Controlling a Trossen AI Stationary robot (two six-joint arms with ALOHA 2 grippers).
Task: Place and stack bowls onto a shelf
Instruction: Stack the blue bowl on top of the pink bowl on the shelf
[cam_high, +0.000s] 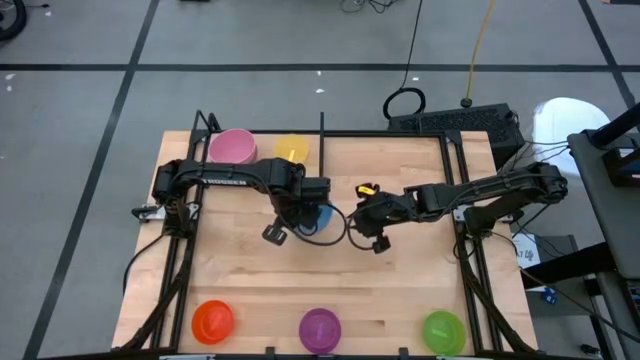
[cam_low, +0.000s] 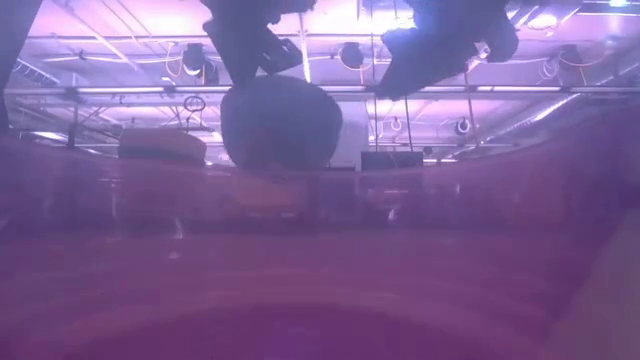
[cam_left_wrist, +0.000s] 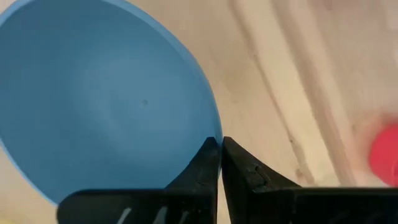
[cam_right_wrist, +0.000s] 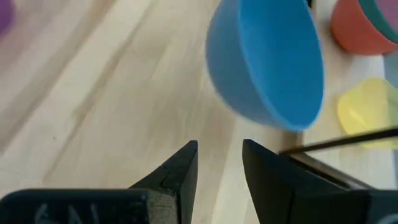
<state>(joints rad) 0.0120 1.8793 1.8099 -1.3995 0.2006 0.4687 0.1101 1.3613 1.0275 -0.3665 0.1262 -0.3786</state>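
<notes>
Pinched by its rim in the clenched left gripper (cam_left_wrist: 220, 163), the blue bowl (cam_left_wrist: 102, 99) is held aloft just beside the released right gripper (cam_right_wrist: 219, 163), short of the shelf (cam_high: 330, 145)

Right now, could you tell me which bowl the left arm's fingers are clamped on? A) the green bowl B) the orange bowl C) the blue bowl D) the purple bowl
C: in the left wrist view the left gripper has its fingers shut on the rim of the blue bowl, while the right gripper stands open beside it, holding nothing.
</notes>
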